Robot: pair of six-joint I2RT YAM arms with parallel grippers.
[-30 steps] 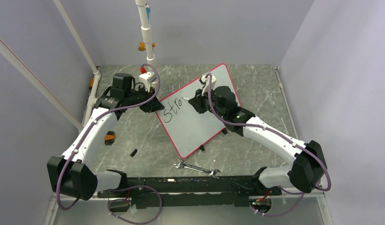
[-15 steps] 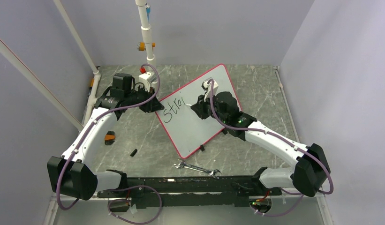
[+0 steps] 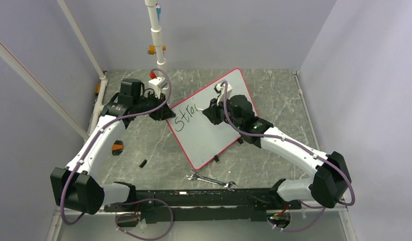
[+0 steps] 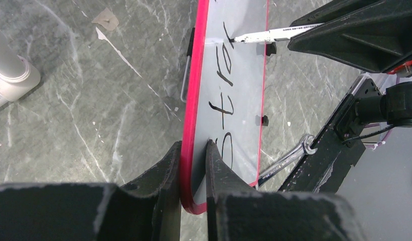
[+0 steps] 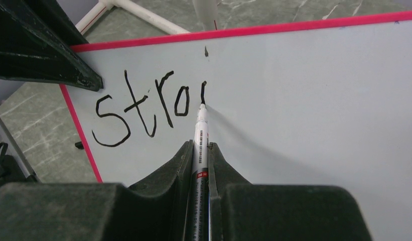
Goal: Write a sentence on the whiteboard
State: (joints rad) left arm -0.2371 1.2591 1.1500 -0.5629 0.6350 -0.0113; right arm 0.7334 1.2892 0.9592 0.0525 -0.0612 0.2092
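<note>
Robot lab test booth, plain lilac walls (image 3: 344, 50), grey marbled tabletop (image 3: 143, 145), white PVC pipe frame (image 3: 155, 30)

Bright, diffuse overhead light; soft shadows. Wrist views: near foreground blurred, flat white red-rimmed whiteboard (image 5: 319, 125) sharp.

Board (image 3: 210, 139) is a big white rectangle with a thin red-pink rim, rounded corners and little black feet poking out along the near edge. It sits turned on the diagonal, one corner pointing to the far side. The writing (image 5: 147, 108) so far is black marker near the left end: "stro" plus one short upright stroke after the o.
</note>
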